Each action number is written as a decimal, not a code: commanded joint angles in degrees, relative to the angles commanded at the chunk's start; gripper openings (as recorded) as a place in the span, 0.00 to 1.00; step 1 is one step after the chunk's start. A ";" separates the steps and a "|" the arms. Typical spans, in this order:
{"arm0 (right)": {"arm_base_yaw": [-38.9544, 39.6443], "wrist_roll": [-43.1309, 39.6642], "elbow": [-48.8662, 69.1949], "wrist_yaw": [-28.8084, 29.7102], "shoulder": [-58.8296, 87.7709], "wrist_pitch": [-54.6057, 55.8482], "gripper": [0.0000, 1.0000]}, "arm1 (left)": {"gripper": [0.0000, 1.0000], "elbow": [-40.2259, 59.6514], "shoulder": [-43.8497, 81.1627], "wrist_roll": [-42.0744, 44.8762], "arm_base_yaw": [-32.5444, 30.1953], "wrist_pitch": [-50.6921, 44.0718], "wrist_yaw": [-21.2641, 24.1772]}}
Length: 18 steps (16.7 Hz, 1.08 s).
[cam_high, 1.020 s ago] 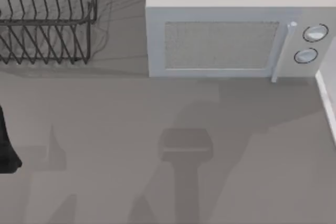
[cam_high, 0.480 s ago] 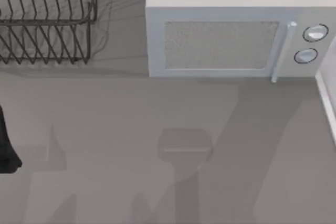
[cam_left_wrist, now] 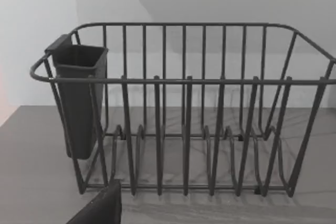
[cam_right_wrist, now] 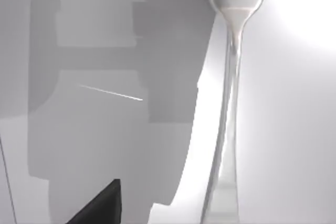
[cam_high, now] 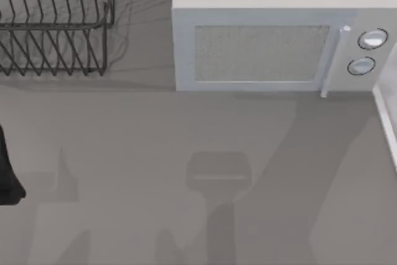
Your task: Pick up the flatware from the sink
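The flatware (cam_right_wrist: 231, 103) is a slim, shiny silver fork in the right wrist view. Its handle runs lengthwise over a pale, brightly lit surface, with the neck and the base of the tines at one end. A black part of my right gripper (cam_right_wrist: 100, 205) shows at the edge of that view, off to the side of the flatware and not touching it. My left arm (cam_high: 7, 172) is parked at the far left edge of the top view. A black piece of my left gripper (cam_left_wrist: 100, 208) sits in front of the dish rack.
A black wire dish rack (cam_high: 56, 29) stands at the back left, with a dark cutlery cup (cam_left_wrist: 79, 98) hung on one end. A white microwave (cam_high: 273, 35) stands at the back, middle to right. A white edge (cam_high: 388, 122) runs along the right border. Arm shadows fall across the grey counter (cam_high: 155, 128).
The large arm shadow below the microwave has slid to the right across the counter. The left arm, rack and microwave have not moved.
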 joint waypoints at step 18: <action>-0.23 0.10 -10.48 0.12 9.89 20.63 0.62 | 1.00 0.00 0.00 0.00 0.00 0.00 0.00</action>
